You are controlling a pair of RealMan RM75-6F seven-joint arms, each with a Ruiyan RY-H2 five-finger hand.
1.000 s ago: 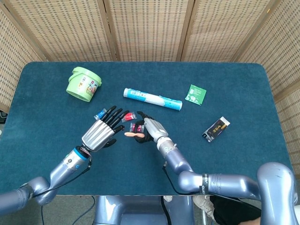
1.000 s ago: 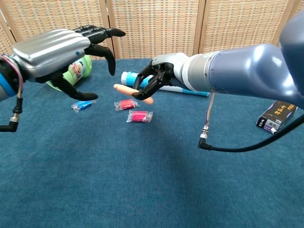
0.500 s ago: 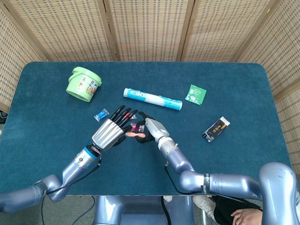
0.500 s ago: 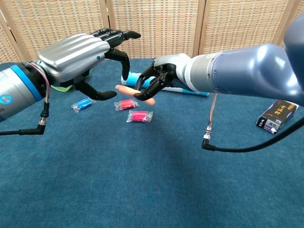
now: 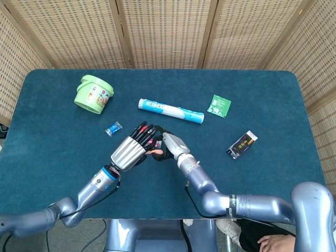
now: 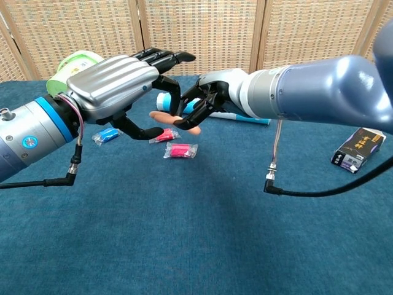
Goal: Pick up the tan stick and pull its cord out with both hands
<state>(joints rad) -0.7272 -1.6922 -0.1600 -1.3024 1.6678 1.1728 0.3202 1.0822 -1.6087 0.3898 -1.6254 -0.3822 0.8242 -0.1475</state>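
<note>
My right hand (image 5: pixel 171 145) (image 6: pixel 212 98) holds the tan stick (image 5: pixel 156 152) (image 6: pixel 177 121) a little above the table, with the stick's free end pointing towards my left hand. My left hand (image 5: pixel 130 150) (image 6: pixel 120 78) is open and cupped around that free end: its fingers (image 6: pixel 175 58) reach over the stick and its thumb (image 6: pixel 147 131) lies under it. I see no contact between the left hand and the stick. No cord shows on the stick.
Below the hands lie two red wrapped sweets (image 6: pixel 179 150) (image 6: pixel 164 136) and a blue one (image 5: pixel 113 128) (image 6: pixel 108 135). A white tube (image 5: pixel 170 111) lies behind them. A green bucket (image 5: pixel 93 94) stands far left, a green packet (image 5: pixel 218 105) and a black box (image 5: pixel 242 144) to the right.
My left hand has moved right and slightly down until its fingers and thumb surround the stick's free end. The right hand has held the stick almost still.
</note>
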